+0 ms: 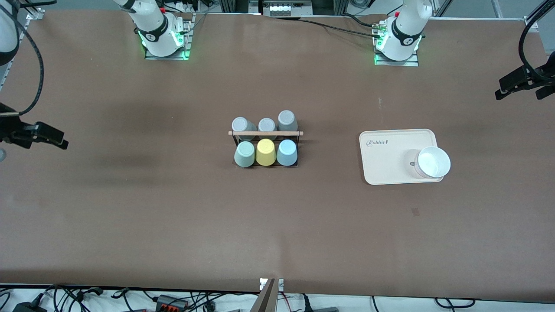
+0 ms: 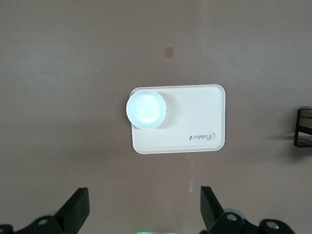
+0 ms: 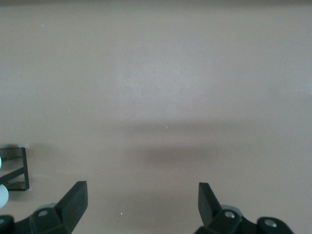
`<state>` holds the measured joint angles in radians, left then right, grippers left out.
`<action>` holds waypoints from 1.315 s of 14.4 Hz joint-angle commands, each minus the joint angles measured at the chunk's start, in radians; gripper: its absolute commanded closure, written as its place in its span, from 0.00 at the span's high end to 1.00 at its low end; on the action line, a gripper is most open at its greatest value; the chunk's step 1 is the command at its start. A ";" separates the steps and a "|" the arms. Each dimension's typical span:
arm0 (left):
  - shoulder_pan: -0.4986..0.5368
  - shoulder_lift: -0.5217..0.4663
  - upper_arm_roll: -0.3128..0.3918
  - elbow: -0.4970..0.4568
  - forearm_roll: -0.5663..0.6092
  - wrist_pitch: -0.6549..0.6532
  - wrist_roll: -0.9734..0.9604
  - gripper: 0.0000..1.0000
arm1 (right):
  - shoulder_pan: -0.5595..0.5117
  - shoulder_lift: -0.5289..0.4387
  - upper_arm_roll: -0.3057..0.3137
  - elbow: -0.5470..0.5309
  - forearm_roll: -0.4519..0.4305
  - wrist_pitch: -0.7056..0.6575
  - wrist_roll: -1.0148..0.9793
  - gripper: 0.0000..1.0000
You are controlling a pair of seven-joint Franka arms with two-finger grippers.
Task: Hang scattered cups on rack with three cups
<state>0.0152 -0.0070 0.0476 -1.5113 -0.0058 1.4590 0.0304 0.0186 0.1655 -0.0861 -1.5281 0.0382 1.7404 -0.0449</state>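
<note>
My left tool [image 2: 144, 209] hangs in the air over the bare worktop [image 1: 130, 216] near the beige tray [image 1: 390, 151], its fingers spread wide with nothing between them. My right tool [image 3: 141, 207] hangs over bare worktop toward the right arm's end, also spread wide and empty; one corner of the rack shows at the edge of its wrist view. Both arms are drawn back high at the worktop's ends.

The rack [image 1: 265, 133] stands at the middle of the worktop, a black wire frame with a light wooden rod across its top. Six cups sit upturned on its pegs in two rows. In the row nearer the front camera, the pale mint green cup [image 1: 244, 154] is toward the right arm's end, the yellow cup [image 1: 266, 152] is in the middle, and the light blue cup [image 1: 286, 152] is toward the left arm's end. At twelve o'clock from these, three grey cups [image 1: 266, 125] fill the farther row.

Toward the left arm's end, well apart from the rack, the tray lies flat. A white cup [image 1: 433, 162] stands on its corner, at about four o'clock on the tray.
</note>
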 commanded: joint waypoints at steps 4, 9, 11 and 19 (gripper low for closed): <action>-0.001 -0.018 -0.021 -0.006 -0.002 -0.005 -0.017 1.00 | -0.005 -0.184 0.008 -0.279 -0.015 0.102 -0.020 1.00; 0.003 -0.018 -0.025 -0.007 -0.003 0.009 -0.017 1.00 | -0.006 -0.167 0.008 -0.227 -0.001 0.031 -0.003 1.00; 0.003 -0.018 -0.025 -0.007 -0.003 0.007 -0.017 1.00 | -0.003 -0.172 0.009 -0.227 -0.006 0.031 -0.006 1.00; 0.008 -0.016 -0.025 -0.007 -0.002 0.012 -0.015 1.00 | -0.076 -0.181 0.075 -0.227 -0.009 0.031 -0.004 1.00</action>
<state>0.0160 -0.0080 0.0278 -1.5112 -0.0058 1.4624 0.0205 0.0053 -0.0014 -0.0752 -1.7554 0.0348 1.7862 -0.0457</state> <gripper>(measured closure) 0.000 0.000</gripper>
